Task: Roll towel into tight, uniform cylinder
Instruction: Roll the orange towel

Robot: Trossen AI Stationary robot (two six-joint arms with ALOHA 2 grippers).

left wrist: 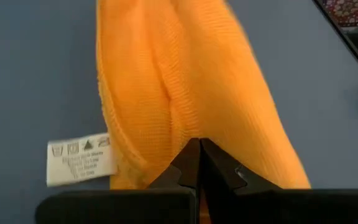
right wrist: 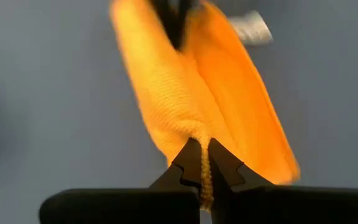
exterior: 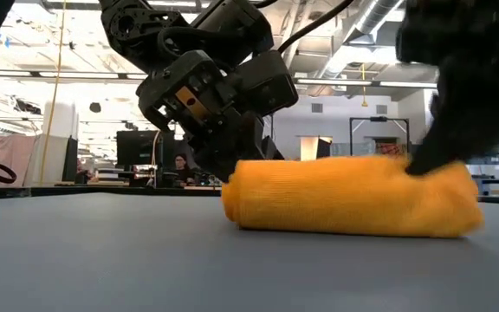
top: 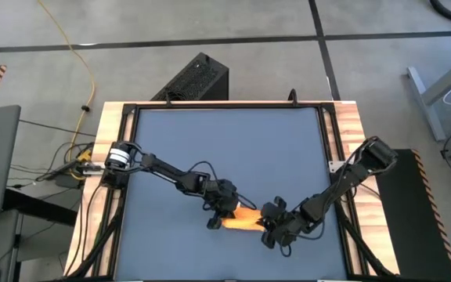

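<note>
— Dark blue mat [top: 225, 149] covers the wood-edged table; where's the cloth?
— Near its front edge lies the bright yellow soft towel [exterior: 353, 195], rolled.
— Grippers?
— Left gripper [left wrist: 197, 152] pinched shut on one end, by the white tag [left wrist: 81, 159]; right gripper [right wrist: 199, 152] clamped on the other. The low view crops the right one.

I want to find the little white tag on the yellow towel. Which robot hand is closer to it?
The left one. The left gripper is shut on the end of the rolled yellow cloth towel beside the small white tag. The right gripper pinches the opposite end.
</note>
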